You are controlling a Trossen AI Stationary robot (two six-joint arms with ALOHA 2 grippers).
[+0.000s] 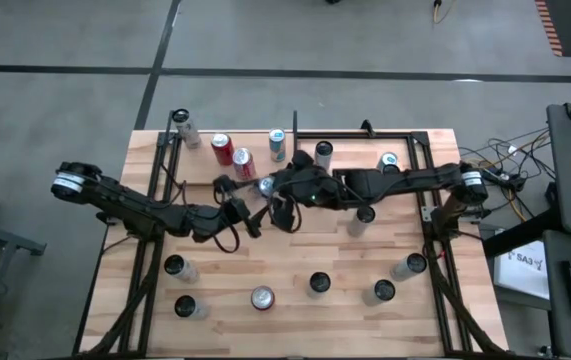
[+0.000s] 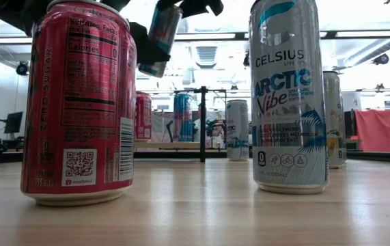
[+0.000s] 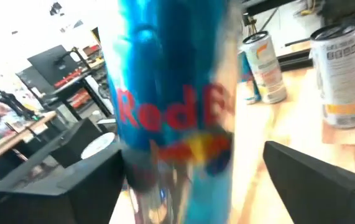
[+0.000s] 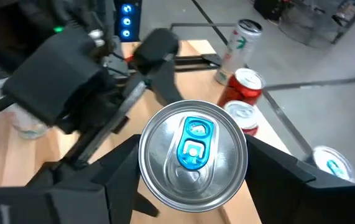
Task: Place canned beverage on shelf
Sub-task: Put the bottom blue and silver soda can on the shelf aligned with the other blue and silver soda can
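Note:
A blue and silver canned beverage (image 4: 193,152) hangs in the air over the middle of the table, seen tilted in the low view (image 2: 160,34). My right gripper (image 4: 193,168) reaches in from the table's right (image 1: 277,190) and is shut on the can near its top. My left gripper (image 3: 189,186) comes from the table's left (image 1: 255,208). It stands open around the can's lower body (image 3: 174,118), with a clear gap at one finger (image 3: 314,177). The shelf (image 2: 171,145) shows at the far side as a pale panel bearing cans. My right gripper pinches the can's side wall just below the top rim (image 4: 146,155) between its two fingers (image 4: 112,180). The fingers come nearly level from the table's right, slanting a little downward. The can is lifted clear of the table, top up and somewhat tilted, its body hanging below the fingers.
Several cans stand along the near part of the table (image 1: 262,298), (image 1: 383,291), two of them close to the low camera (image 2: 78,102), (image 2: 289,96). More stand at the far side (image 1: 223,148), (image 1: 277,145), (image 1: 323,153). A black metal frame (image 1: 405,135) sits far right.

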